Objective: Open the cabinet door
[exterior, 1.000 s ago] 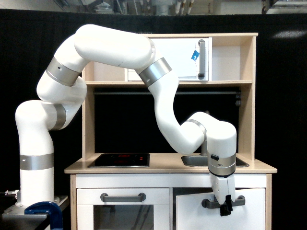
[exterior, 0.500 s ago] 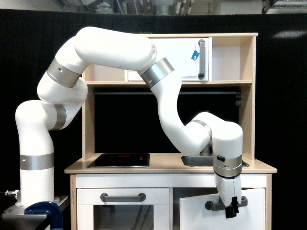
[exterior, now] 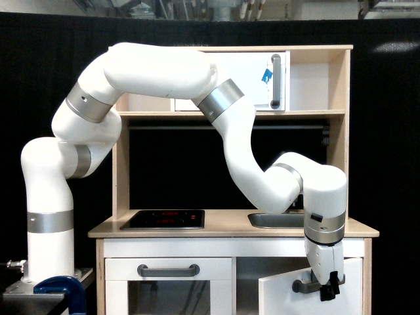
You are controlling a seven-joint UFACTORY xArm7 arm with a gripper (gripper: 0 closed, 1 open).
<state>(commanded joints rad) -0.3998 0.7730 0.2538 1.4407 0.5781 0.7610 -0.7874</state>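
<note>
- Mid-swing step, by the look of it: cabinet door (exterior: pixel 289 294) at 5 o'clock of the exterior view, under the sink (exterior: pixel 275 221), hinged on the view's right and standing part-way out, with a dark gap showing at its 9 o'clock.
- Hand (exterior: pixel 330 289) pointing down at a slant, black fingertips closed around the grey bar handle (exterior: pixel 308 286) near its 3 o'clock end; hooked or squeezed tight, cannot tell for sure, but holding the handle.
- Next move, as a judgement: pull on outward along the hinge arc, wrist turning with the panel so the bar does not slip from the fingers; release only once the door stands wide.
- Nearby: oven door (exterior: pixel 168 289) with a like grey handle at 9 o'clock of the cabinet door, shut and untouched; hob (exterior: pixel 164 218) on the tabletop (exterior: pixel 230 230); upper white door (exterior: pixel 249 79) with vertical handle and blue tape at 12 o'clock, behind the forearm.
- In the way: nothing visible in the door's path; lower edge of the view cuts off the floor, so clearance there unknown. Blue clamp (exterior: pixel 62 292) by the arm's base at 8 o'clock, well apart.
</note>
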